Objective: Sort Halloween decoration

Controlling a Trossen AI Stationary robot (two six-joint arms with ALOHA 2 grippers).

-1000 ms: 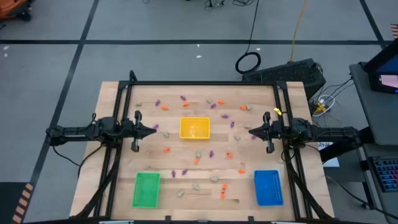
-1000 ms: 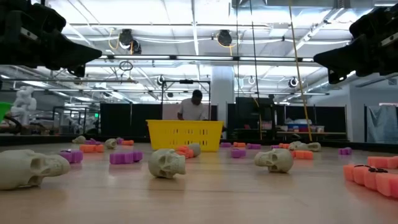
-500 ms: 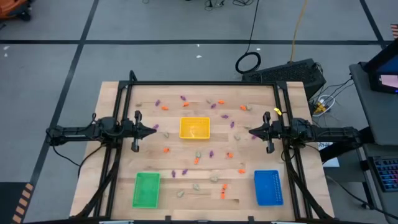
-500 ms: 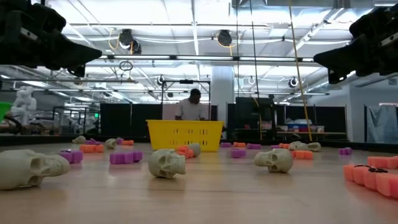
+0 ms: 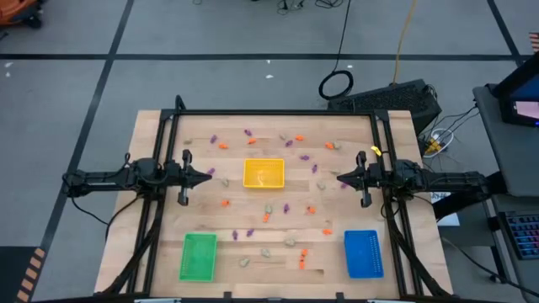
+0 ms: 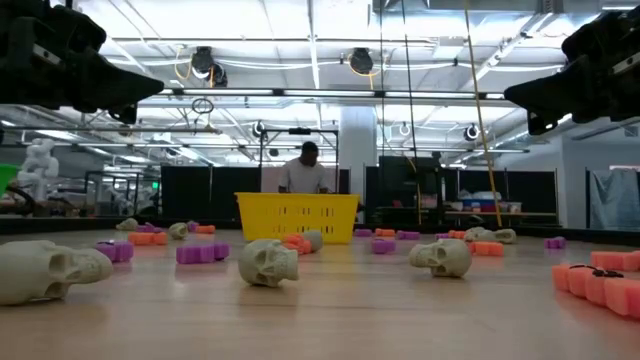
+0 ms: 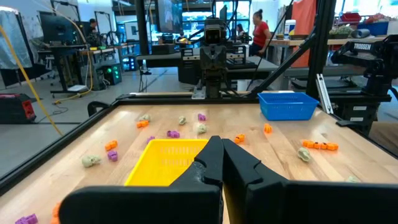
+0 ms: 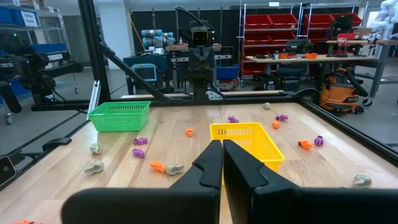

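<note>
Sorting has not begun: the left hand and right hand hover closed and empty at mid-frame, Halloween decoration lies scattered across the desk, so next a hand must open and descend.

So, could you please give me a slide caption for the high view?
Both hands, left and right, shut above the table; trinkets scattered around three trays.

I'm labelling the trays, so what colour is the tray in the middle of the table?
Yellow. The middle tray shows best in the high view.
</note>
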